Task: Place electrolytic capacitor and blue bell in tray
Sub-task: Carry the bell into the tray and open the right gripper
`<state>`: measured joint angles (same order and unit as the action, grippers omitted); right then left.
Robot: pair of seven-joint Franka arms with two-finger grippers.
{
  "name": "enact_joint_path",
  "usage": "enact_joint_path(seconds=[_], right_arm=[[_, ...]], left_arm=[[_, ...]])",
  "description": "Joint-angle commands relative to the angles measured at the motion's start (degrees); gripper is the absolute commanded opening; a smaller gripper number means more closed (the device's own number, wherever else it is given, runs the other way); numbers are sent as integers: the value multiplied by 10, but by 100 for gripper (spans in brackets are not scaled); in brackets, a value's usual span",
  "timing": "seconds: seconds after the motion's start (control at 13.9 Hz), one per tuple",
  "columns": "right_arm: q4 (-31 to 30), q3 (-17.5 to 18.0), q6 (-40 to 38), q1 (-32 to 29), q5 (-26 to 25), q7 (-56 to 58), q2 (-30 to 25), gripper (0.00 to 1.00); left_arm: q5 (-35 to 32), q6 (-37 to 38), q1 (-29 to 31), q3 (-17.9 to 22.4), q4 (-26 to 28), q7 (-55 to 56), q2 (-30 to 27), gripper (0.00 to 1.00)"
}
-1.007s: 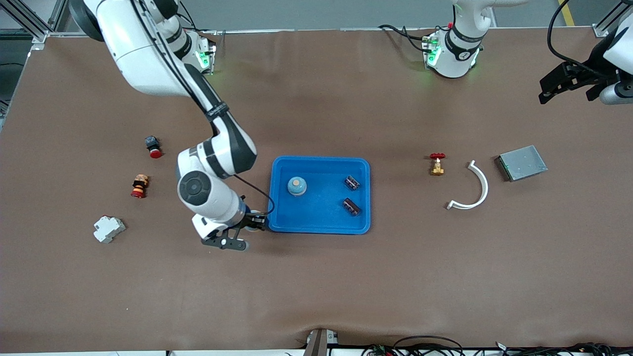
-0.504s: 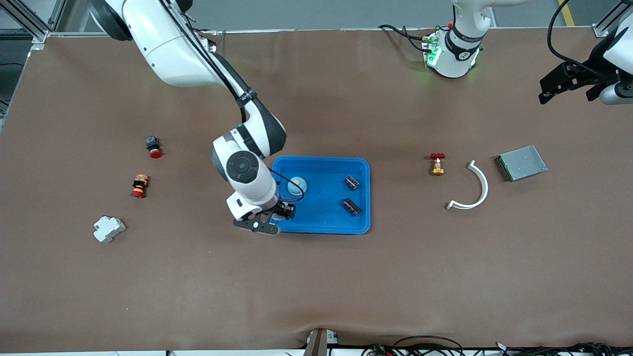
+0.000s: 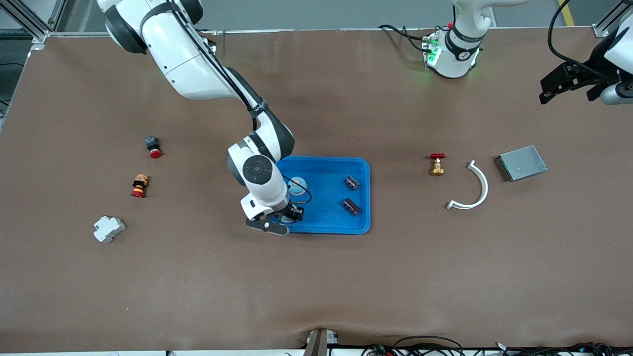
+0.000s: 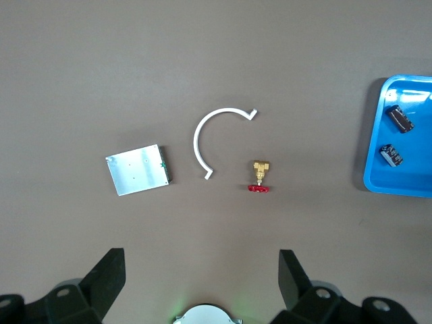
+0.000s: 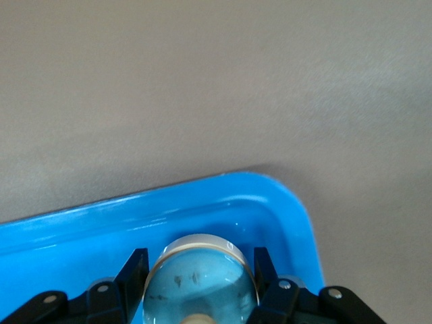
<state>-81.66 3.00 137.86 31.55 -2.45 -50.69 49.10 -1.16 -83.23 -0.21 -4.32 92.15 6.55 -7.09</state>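
you have the right pincer (image 3: 289, 217) clamped on a blue bell (image 5: 200, 283), hanging over the corner of the tray (image 3: 361, 227) nearest the front camera at the right arm's end. another blue bell (image 3: 297, 186) and two capacitors (image 3: 351, 183) (image 3: 351, 206) already sit in the tray. what's left, by my reckoning, is lowering the held bell and letting go. the left pincer (image 4: 201, 280) waits with fingers apart, up over the left arm's end of the worktop (image 3: 395, 277).
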Motion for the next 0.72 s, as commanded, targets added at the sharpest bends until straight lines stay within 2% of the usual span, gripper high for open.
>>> enact_joint_path(seconds=[0.0,0.5,0.65], right_arm=[[15,-5,-1,11,-15,-25,9,33],[16,-5,-2,9,-18,-24,8,100],[17,-5,-5,4,-18,-22,4,100]], left_arm=[[5,-4,1,1,2,-7,-3,100],[5,-4,1,1,1,-7,-4,100],[4,-3,1,3,1,-7,-4,100]])
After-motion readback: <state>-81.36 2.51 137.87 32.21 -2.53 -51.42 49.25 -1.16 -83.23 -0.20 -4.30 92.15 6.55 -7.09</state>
